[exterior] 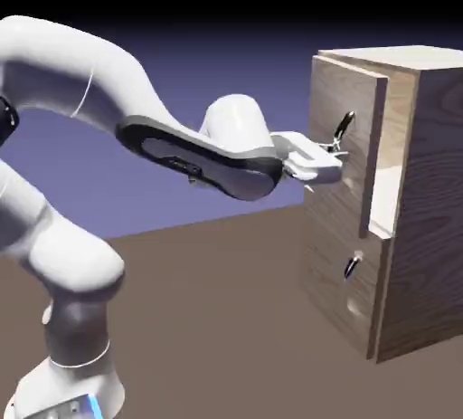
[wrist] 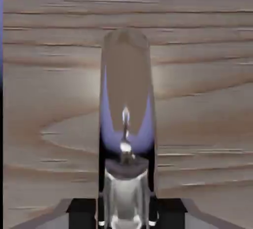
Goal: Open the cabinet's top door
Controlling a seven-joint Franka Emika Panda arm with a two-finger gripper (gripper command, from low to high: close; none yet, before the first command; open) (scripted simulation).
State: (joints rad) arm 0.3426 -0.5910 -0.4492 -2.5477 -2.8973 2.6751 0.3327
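two stacked wood panels front the cabinet [exterior: 411, 200], which stands on the brown table [exterior: 208, 299] at the right of the exterior view. the top door [exterior: 344, 141] is already swung a little way out from the cabinet body, with pale interior showing in the gap along its right edge. the lower panel [exterior: 339, 286] sits flush, its small dark handle [exterior: 353, 265] untouched. the gripper [exterior: 327, 157] reaches in from the left and meets the top door's curved dark handle [exterior: 344, 128]. in the hand view the handle [wrist: 126, 119] fills the middle as a tall shiny bar (mirroring the blue backdrop) and runs down between the two fingertips [wrist: 101, 213], which sit clenched against its sides. wood grain fills the rest of that view. nothing else stands near the door.
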